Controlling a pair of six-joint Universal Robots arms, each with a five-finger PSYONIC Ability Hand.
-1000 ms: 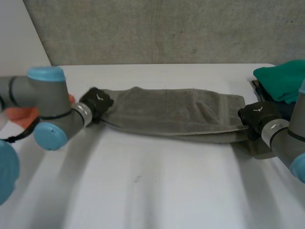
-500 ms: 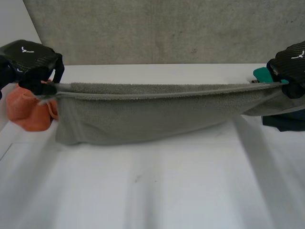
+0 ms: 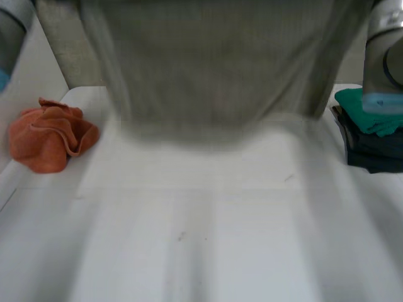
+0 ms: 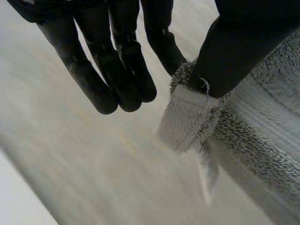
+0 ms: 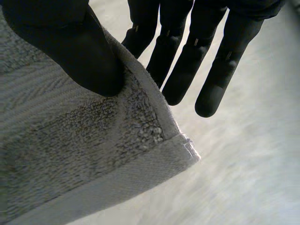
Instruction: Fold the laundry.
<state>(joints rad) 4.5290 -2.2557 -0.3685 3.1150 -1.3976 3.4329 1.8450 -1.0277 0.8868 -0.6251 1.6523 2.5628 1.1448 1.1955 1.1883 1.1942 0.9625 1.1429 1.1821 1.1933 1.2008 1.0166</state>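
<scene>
Left hand and right hand each clamp a corner of the grey terry-cloth towel, hanging apparently unfolded; folding remains outstanding.

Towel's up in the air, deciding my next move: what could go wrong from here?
The left hand and right hand each pinch just a corner of the grey towel with the thumb; either could slip. The hanging towel screens the far table in the head view, so lowering it might brush the orange cloth or folded stack.

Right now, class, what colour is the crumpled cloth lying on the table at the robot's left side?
The crumpled cloth is orange, seen best in the head view.
</scene>
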